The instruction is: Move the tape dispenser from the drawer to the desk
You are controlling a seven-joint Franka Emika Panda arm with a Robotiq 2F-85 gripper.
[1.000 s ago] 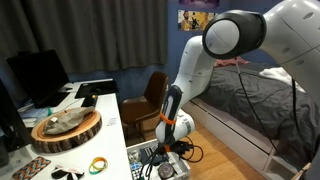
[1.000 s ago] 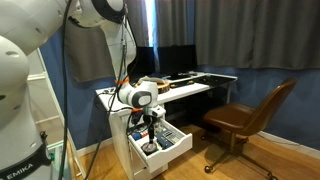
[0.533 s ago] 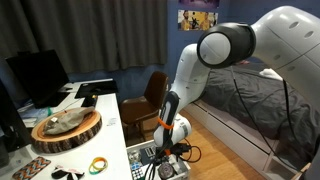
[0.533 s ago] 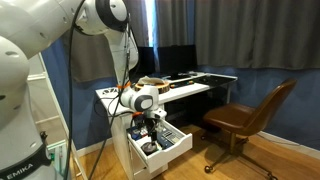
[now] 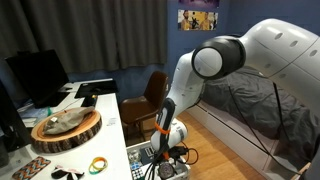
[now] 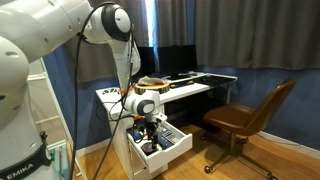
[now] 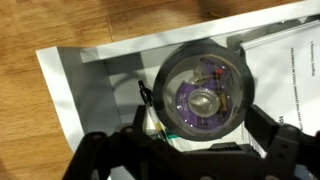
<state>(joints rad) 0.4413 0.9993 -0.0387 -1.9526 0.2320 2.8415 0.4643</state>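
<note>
The white drawer [image 5: 141, 163] stands pulled out below the long white desk [image 5: 108, 118]; both also show in an exterior view, drawer [image 6: 177, 145] and desk [image 6: 190, 88]. My gripper [image 5: 163, 153] points down into the drawer among dark small items, as also seen in an exterior view [image 6: 150, 136]. In the wrist view a round dark-rimmed object with a purple centre [image 7: 203, 92], which may be the tape dispenser, fills the middle. My gripper [image 7: 200, 128] is open, with a finger [image 7: 268, 125] on either side of it, close to its rim.
A round wooden tray [image 5: 67, 128], a monitor [image 5: 38, 75] and yellow wristbands are on the desk. A brown chair [image 6: 245, 120] stands near the drawer, and a bed [image 5: 255, 105] lies behind the arm. White paper [image 7: 275, 65] lies in the drawer.
The arm has lowered and bent further, and the gripper has sunk a little deeper into the drawer. Nothing in the drawer has visibly moved.
</note>
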